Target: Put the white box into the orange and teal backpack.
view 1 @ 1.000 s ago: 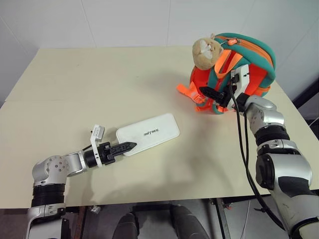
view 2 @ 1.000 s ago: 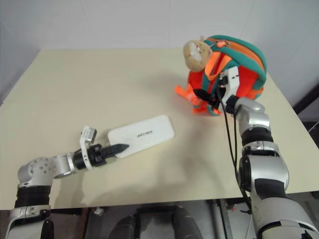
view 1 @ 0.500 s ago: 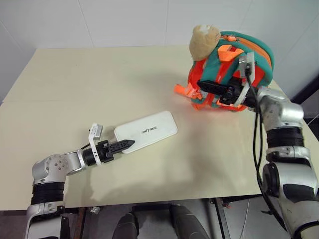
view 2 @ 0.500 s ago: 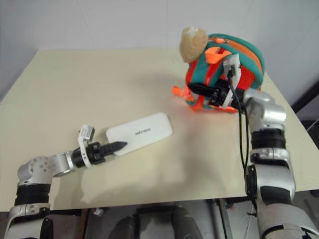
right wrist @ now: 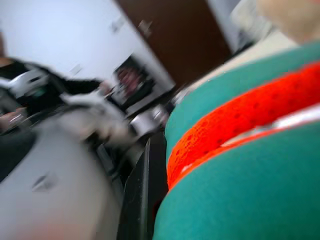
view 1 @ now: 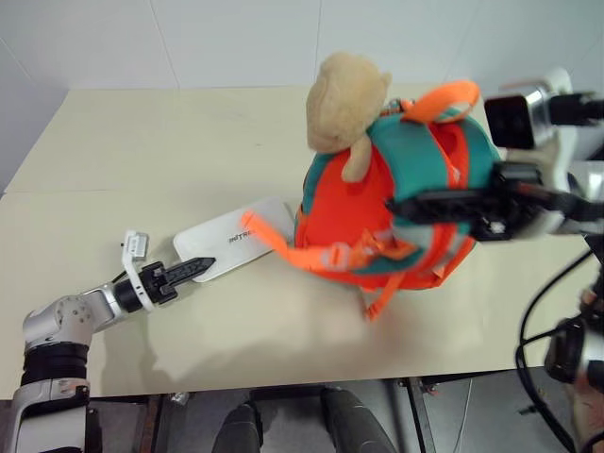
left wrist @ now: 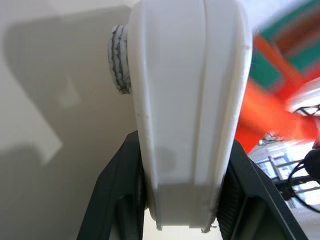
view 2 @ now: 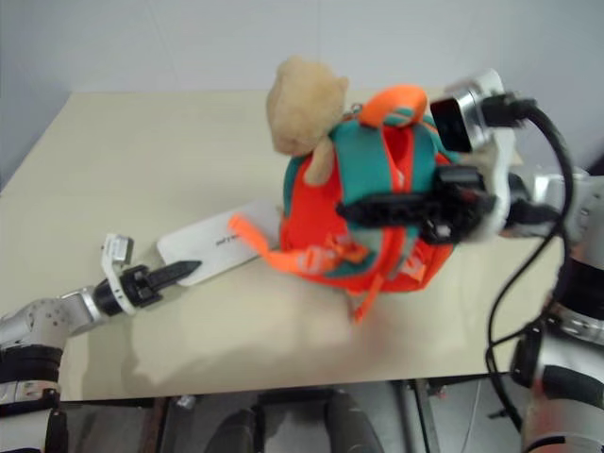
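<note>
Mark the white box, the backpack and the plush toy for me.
white box (view 1: 219, 244): left eye view, bare top face near the lettering.
orange and teal backpack (view 1: 351, 209): left eye view, orange front panel.
plush toy (view 1: 342, 99): left eye view, middle of its tan head.

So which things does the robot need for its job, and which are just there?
Needed: white box, held by the left gripper; orange and teal backpack, lifted by the right gripper.

Just there: table, plush toy dangling from the backpack.
</note>
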Available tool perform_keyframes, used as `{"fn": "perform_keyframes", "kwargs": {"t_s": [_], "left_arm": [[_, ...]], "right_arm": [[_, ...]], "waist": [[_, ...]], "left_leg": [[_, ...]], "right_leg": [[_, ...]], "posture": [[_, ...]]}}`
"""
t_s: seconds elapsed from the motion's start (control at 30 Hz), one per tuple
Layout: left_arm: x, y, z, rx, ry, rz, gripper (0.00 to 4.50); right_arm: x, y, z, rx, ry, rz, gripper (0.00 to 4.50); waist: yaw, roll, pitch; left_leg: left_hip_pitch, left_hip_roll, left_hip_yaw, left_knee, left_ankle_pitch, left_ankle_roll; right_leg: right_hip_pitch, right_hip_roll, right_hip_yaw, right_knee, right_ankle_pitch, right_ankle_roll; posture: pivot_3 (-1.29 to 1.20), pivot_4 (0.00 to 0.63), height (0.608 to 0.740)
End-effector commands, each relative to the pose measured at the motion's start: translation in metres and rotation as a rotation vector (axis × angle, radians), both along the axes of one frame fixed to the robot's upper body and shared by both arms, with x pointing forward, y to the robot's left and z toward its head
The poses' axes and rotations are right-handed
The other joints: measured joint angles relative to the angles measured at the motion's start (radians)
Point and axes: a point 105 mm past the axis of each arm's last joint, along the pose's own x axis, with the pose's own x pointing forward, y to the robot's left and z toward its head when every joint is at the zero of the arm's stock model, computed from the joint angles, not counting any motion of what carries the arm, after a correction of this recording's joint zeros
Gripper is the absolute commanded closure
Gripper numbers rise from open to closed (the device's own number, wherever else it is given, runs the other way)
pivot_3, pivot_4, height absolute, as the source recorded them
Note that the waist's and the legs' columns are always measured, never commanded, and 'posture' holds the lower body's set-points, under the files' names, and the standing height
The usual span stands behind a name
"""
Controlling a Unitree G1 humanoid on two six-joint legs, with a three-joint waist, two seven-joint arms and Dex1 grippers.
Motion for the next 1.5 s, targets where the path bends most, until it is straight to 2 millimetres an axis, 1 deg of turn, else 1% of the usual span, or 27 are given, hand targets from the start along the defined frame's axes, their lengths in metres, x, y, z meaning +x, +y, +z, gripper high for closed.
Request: {"fn": "perform_keyframes", "kwargs": {"t_s": [0.03,0.13,0.27,0.37,0.47,0.53,0.6,0.73,0.87,0.97,1.03,1.13,1.33,1.43,1.5], "left_arm": [[-0.013,0.008,-0.007,0.061,-0.016,0.004,3.12],[-0.020,0.006,-0.006,0.066,-0.039,-0.003,3.12],[-0.031,0.003,0.004,0.059,-0.104,-0.006,3.12],[-0.038,0.000,0.026,0.034,-0.203,-0.006,3.12],[-0.045,-0.002,0.057,0.016,-0.337,0.003,3.12],[-0.046,-0.002,0.077,-0.007,-0.425,0.042,3.12],[-0.051,-0.003,0.088,-0.018,-0.472,0.054,3.12],[-0.065,-0.014,0.100,-0.014,-0.499,-0.020,3.12],[-0.066,-0.029,0.115,-0.035,-0.543,-0.089,3.12],[-0.068,-0.045,0.124,-0.055,-0.566,-0.176,3.12],[-0.069,-0.051,0.127,-0.056,-0.574,-0.213,3.12],[-0.073,-0.061,0.140,-0.058,-0.613,-0.285,3.12],[-0.079,-0.067,0.155,-0.057,-0.645,-0.342,3.12],[-0.079,-0.068,0.154,-0.038,-0.636,-0.352,3.12],[-0.078,-0.069,0.149,-0.013,-0.627,-0.354,3.12]], "right_arm": [[-0.007,-0.013,-0.017,-0.052,0.065,-0.021,4.48],[0.002,-0.021,-0.029,-0.087,0.081,-0.080,4.48],[0.008,-0.025,-0.035,-0.102,0.065,-0.076,4.48],[0.009,-0.022,-0.038,-0.102,0.051,-0.048,4.48],[0.013,-0.022,-0.045,-0.111,0.049,-0.040,4.48],[0.017,-0.027,-0.054,-0.145,0.056,-0.052,4.48],[0.018,-0.034,-0.064,-0.184,0.064,-0.055,4.48],[0.019,-0.040,-0.075,-0.219,0.067,-0.043,4.48],[0.022,-0.041,-0.079,-0.227,0.060,-0.036,4.48],[0.022,-0.041,-0.081,-0.233,0.057,-0.031,4.48],[0.022,-0.041,-0.081,-0.235,0.055,-0.030,4.48],[0.024,-0.040,-0.083,-0.231,0.053,-0.042,4.48],[0.027,-0.037,-0.089,-0.224,0.052,-0.050,4.48],[0.030,-0.035,-0.089,-0.216,0.050,-0.054,4.48],[0.031,-0.032,-0.090,-0.208,0.046,-0.053,4.48]], "waist": [[0.003,0.000,0.000],[0.005,0.000,0.000],[0.009,0.000,0.000],[0.016,-0.001,0.000],[0.025,-0.002,0.001],[0.029,-0.002,0.001],[0.031,-0.002,0.001],[0.030,-0.002,0.001],[0.026,-0.002,0.001],[0.027,-0.002,0.001],[0.026,-0.002,0.001],[0.026,-0.002,0.001],[0.024,-0.002,0.001],[0.025,-0.002,0.001],[0.025,-0.002,0.001]], "left_leg": [[0.000,0.000,0.000,0.000,-0.001,0.000],[0.000,0.000,0.002,0.000,-0.002,0.001],[0.000,0.000,0.003,0.001,-0.002,0.001],[0.000,0.000,0.002,0.001,-0.002,0.001],[-0.001,0.000,0.002,0.001,-0.002,0.001],[-0.001,0.000,0.002,0.001,-0.002,0.001],[-0.001,0.000,0.002,0.001,-0.002,0.001],[-0.001,0.000,0.003,0.001,-0.003,0.001],[0.000,0.000,0.002,0.002,-0.003,0.001],[0.000,0.000,0.002,0.003,-0.002,0.000],[-0.001,0.000,0.003,0.004,-0.003,0.001],[-0.001,0.000,0.003,0.004,-0.003,0.001],[0.000,0.000,0.002,0.004,-0.003,0.001],[0.000,0.000,0.002,0.005,-0.003,0.001],[0.000,0.000,0.002,0.005,-0.003,0.001]], "right_leg": [[0.000,0.000,0.000,0.000,-0.001,0.000],[-0.001,-0.001,0.001,0.000,-0.002,0.001],[-0.001,-0.001,0.001,0.000,-0.002,0.001],[-0.001,-0.001,0.001,0.000,-0.002,0.001],[-0.001,-0.001,0.001,-0.001,-0.002,0.001],[-0.001,-0.001,0.000,-0.002,-0.002,0.001],[0.000,-0.001,0.000,-0.003,-0.001,0.001],[0.000,-0.001,0.000,-0.004,-0.001,0.002],[0.000,0.000,0.000,-0.003,-0.001,0.002],[0.001,0.000,0.001,-0.002,-0.001,0.002],[0.002,0.000,0.001,-0.003,-0.001,0.002],[0.001,0.000,0.001,-0.003,-0.001,0.002],[0.001,0.000,0.001,-0.002,-0.001,0.003],[0.001,0.000,0.001,-0.002,-0.001,0.002],[0.001,0.000,0.001,-0.002,-0.001,0.002]], "posture": [[0.00,0.150,0.740],[0.00,0.150,0.740],[0.00,0.150,0.740],[0.00,0.150,0.740],[0.00,0.150,0.740],[0.00,0.150,0.740],[0.00,0.150,0.740],[0.00,0.150,0.740],[0.00,0.150,0.740],[0.00,0.150,0.740],[0.00,0.150,0.740],[0.00,0.150,0.740],[0.00,0.150,0.740],[0.00,0.150,0.740],[0.00,0.150,0.740]]}}
